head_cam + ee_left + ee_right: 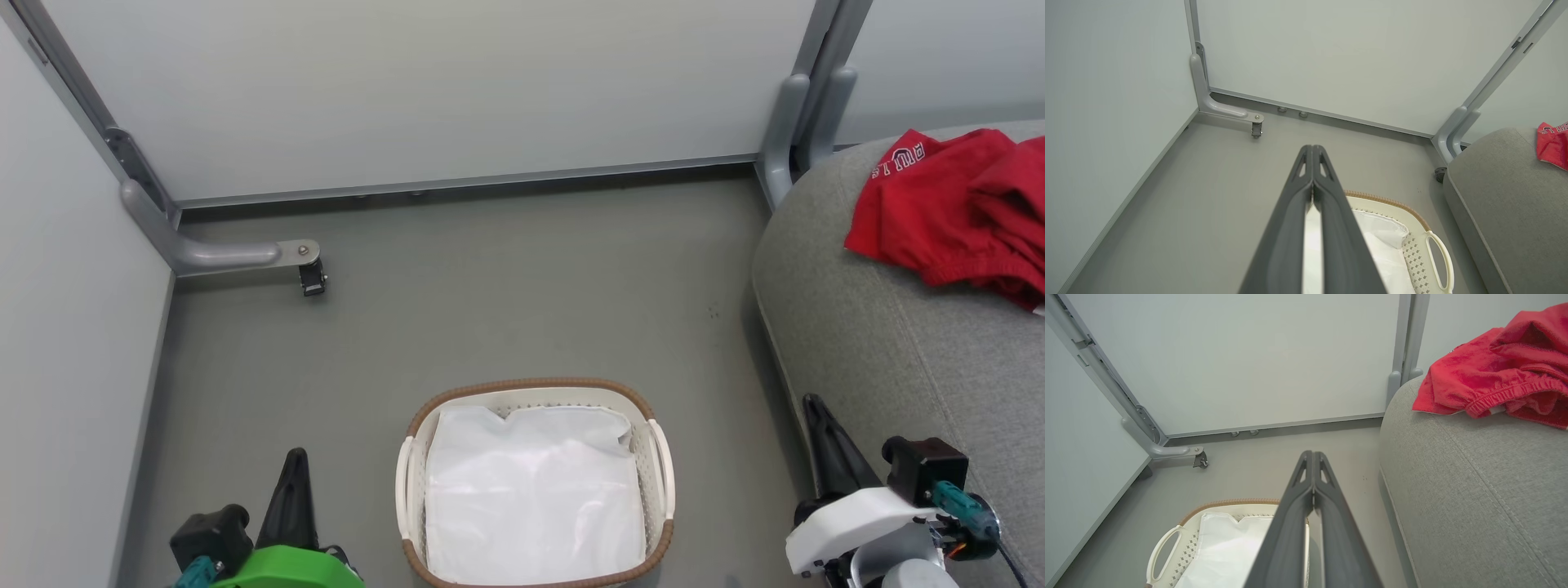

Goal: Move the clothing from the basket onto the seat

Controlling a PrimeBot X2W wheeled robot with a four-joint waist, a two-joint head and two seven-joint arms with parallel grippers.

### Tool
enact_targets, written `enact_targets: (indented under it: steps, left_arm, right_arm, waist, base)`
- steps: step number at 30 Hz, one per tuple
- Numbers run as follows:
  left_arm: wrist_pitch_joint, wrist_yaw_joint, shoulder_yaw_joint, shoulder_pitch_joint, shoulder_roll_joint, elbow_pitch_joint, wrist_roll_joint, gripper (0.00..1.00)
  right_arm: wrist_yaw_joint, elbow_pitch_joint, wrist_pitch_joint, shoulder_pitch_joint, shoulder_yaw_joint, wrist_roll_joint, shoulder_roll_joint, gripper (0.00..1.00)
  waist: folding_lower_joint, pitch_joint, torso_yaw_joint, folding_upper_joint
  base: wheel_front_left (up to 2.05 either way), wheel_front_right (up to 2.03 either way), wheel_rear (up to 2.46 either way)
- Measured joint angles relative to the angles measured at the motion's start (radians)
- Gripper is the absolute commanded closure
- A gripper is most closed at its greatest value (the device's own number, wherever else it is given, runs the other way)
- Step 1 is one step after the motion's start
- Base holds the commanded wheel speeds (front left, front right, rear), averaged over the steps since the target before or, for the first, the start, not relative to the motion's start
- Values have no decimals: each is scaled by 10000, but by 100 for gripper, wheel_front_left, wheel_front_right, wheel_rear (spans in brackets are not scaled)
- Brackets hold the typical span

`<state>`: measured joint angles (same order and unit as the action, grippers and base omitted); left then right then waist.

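The red clothing [955, 212] lies bunched on the grey seat [890, 351] at the right, white letters showing on one garment; it also shows as clothing [1498, 371] on the seat [1474, 486] in the right wrist view. The cream basket [660, 465] with a brown rim stands on the floor at the bottom centre, holding just a white liner sheet [531, 498]. My left gripper [295, 456] is shut and empty, left of the basket. My right gripper [812, 402] is shut and empty, beside the seat's edge.
Pale partition panels [424, 90] close off the back and left. A grey panel foot with a caster [313, 279] juts onto the grey floor [490, 302] at the left; another foot [784, 139] stands by the seat.
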<state>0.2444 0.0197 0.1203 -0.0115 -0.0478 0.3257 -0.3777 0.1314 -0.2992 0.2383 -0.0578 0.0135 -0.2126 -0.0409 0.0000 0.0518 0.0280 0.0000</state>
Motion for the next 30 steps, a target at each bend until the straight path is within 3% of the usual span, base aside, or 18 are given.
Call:
enact_targets:
  steps: [30]
  left_arm:
    - [-1312, 410, -861, 239, -2, -286, -4625, 100]
  right_arm:
    - [-2, 167, -1321, -100, -454, -5241, -6, 100]
  waist:
    - [0, -125, -72, 0]
  base:
    - [0, 0, 0]
